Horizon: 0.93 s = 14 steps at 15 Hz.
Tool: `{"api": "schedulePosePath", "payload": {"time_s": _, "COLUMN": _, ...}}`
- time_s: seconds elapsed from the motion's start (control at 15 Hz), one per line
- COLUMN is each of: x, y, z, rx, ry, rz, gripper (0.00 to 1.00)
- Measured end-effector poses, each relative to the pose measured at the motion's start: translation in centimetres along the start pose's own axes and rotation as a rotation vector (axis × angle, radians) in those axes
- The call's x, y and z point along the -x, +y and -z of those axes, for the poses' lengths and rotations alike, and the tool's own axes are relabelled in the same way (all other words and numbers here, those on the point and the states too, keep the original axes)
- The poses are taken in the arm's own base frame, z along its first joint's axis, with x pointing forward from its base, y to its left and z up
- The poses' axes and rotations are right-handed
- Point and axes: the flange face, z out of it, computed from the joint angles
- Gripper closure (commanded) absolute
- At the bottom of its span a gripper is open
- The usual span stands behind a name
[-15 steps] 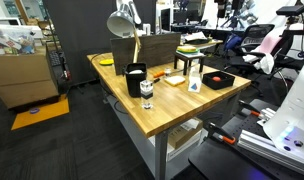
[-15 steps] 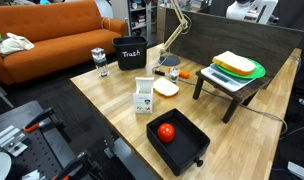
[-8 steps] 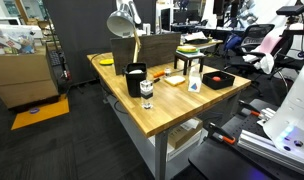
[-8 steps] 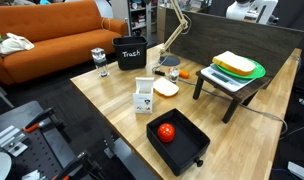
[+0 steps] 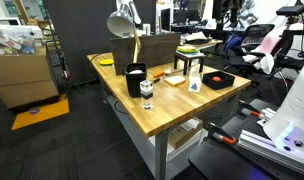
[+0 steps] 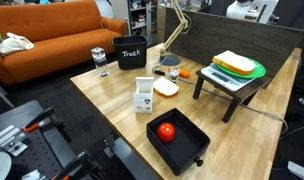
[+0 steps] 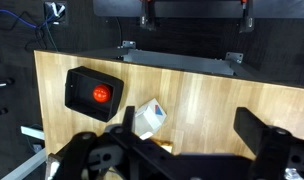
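Looking down from the wrist, I have open wood on the table beside the white carton, free for a straight descent. On the carton's other side the black tray narrows the gap. In an exterior view the trash bin, glass, lamp and black stand crowd the far half, and the lamp's arm blocks high passes there.

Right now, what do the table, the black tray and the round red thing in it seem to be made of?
Table: wood, light, with a satin sheen; plank lines and grain show.
Tray: probably plastic, matte black, with thin moulded-looking walls.
Red thing: unclear, perhaps plastic or rubber; smooth, with a small highlight.
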Motion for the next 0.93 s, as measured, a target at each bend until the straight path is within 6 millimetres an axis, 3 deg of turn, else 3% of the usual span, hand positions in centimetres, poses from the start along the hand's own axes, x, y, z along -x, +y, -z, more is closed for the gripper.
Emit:
{"api": "schedulePosePath", "payload": {"time_s": 0.53, "x": -0.2, "y": 0.8, "z": -0.2, "rx": 0.009, "ry": 0.001, "rz": -0.010, "gripper": 0.00}}
{"api": "schedulePosePath", "payload": {"time_s": 0.93, "x": -3.9, "y": 6.9, "z": -2.8, "rx": -0.046, "ry": 0.031, "rz": -0.089, "gripper": 0.00}}
